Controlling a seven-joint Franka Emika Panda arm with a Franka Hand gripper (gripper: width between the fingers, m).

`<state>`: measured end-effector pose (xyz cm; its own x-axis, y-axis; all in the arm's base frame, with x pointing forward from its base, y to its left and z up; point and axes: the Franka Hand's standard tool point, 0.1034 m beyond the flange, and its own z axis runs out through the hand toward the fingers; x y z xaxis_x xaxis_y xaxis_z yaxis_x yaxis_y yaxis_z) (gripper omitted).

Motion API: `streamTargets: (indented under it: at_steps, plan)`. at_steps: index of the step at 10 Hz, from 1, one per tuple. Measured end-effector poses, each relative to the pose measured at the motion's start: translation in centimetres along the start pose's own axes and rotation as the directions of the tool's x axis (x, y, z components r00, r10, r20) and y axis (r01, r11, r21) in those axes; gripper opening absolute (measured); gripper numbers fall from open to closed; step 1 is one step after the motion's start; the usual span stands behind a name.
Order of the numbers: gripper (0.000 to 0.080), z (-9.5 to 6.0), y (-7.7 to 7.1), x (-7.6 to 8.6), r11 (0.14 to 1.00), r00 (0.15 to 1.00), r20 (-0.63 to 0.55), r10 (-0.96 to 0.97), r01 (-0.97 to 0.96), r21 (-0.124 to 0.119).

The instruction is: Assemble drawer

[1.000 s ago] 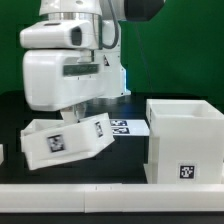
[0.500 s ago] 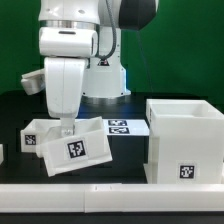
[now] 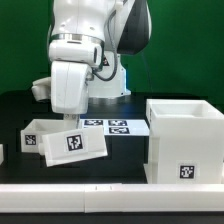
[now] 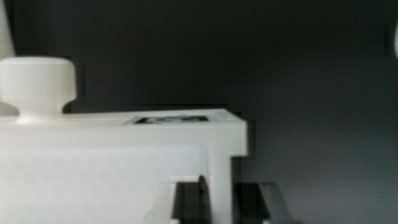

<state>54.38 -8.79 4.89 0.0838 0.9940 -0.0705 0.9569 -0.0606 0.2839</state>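
On the desk [image 3: 15, 108]: the casing [image 3: 185, 135] stands upright at the exterior view's right, with no tray seated in it that I can see.
Gripper [image 4: 222, 186]: closed on a wall of one knobbed tray [image 3: 76, 144], which I hold tilted, well apart from the casing.
Remaining: both trays to insert; the second tray [image 3: 38, 132] lies just behind the held one.
Obstruction: the marker board [image 3: 108, 125] lies flat between them; I judge the path clear.
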Motion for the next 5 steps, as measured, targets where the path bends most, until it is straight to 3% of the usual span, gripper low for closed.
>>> streamTargets:
  at_steps: [3, 5]
  plan:
    - [0.0039, 0.07, -0.11, -0.05, 1.000, 1.000, 0.000, 0.005, -0.005, 0.003]
    - [0.0039, 0.17, -0.12, -0.05, 1.000, 1.000, 0.000, 0.007, -0.007, -0.022]
